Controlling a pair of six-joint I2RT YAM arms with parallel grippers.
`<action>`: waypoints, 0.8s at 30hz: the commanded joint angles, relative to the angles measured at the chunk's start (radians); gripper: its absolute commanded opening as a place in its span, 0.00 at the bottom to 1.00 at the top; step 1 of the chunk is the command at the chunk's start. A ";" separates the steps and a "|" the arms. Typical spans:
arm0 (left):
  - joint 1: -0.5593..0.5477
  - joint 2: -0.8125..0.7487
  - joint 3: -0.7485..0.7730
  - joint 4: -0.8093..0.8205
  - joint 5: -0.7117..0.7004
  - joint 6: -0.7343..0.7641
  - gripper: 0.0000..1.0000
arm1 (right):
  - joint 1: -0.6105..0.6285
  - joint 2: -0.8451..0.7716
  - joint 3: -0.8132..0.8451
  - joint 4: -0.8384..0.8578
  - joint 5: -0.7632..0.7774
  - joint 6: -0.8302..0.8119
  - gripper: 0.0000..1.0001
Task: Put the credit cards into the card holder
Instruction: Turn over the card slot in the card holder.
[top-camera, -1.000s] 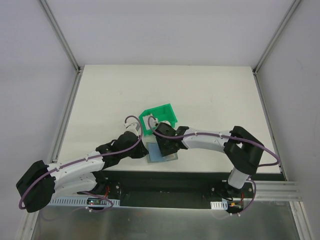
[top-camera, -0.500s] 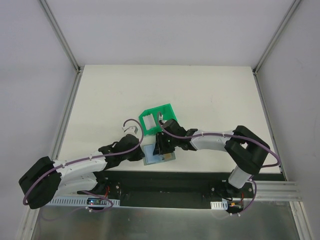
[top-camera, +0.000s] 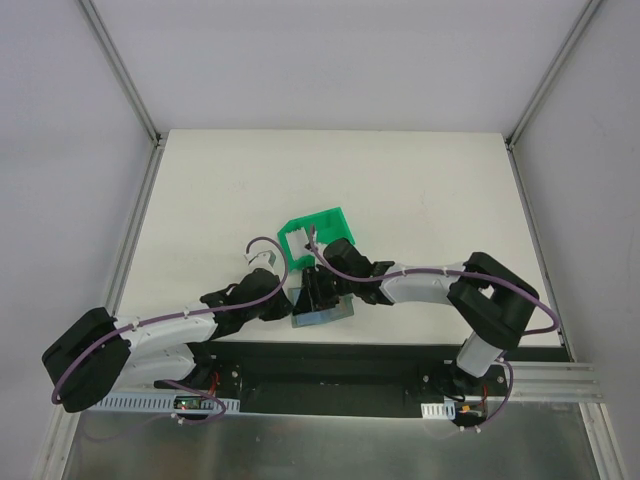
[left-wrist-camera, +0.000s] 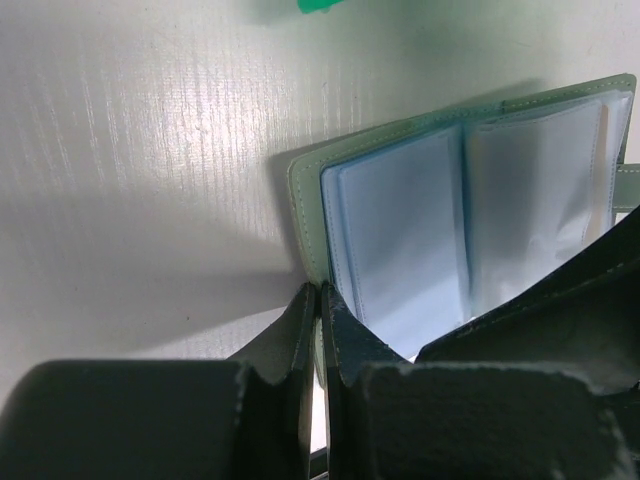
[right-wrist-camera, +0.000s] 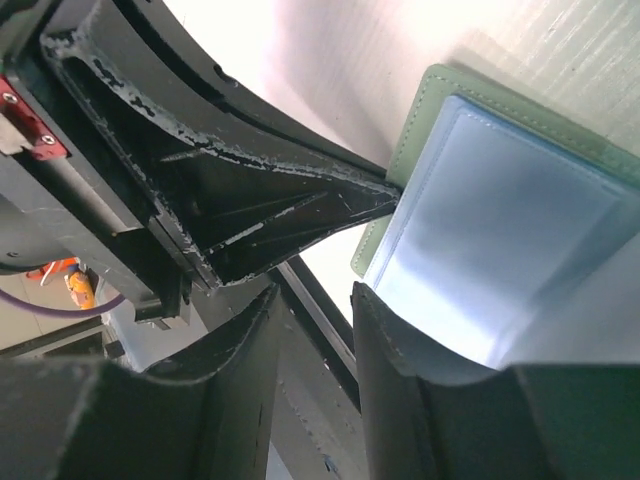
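The card holder (top-camera: 332, 314) lies open near the table's front edge, grey-green with clear inner pockets (left-wrist-camera: 400, 240). My left gripper (left-wrist-camera: 321, 292) is shut on the near-left edge of its cover; it also shows in the top view (top-camera: 288, 306). My right gripper (right-wrist-camera: 315, 298) hovers over the open holder, jaws a little apart with nothing between them; one finger (right-wrist-camera: 400, 330) rests by the clear pocket (right-wrist-camera: 500, 210). In the top view the right gripper (top-camera: 318, 294) covers much of the holder. No credit card shows in any view.
A bright green plastic bin (top-camera: 318, 234) stands just behind the grippers. The table's front edge and a dark rail (top-camera: 330, 352) run right below the holder. My left gripper's fingers (right-wrist-camera: 260, 200) sit close to the right gripper.
The right gripper has moved left and risen over the open holder, hiding more of it. The left arm has shifted slightly, still holding the holder's edge.
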 joint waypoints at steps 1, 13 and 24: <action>0.001 0.030 -0.019 -0.063 -0.029 -0.005 0.00 | 0.005 -0.087 0.009 -0.009 0.025 -0.039 0.36; -0.001 0.026 -0.015 -0.063 -0.023 0.009 0.00 | -0.011 -0.258 0.036 -0.495 0.418 -0.098 0.41; -0.001 0.030 -0.010 -0.063 -0.015 0.021 0.00 | -0.011 -0.169 0.049 -0.532 0.461 -0.069 0.41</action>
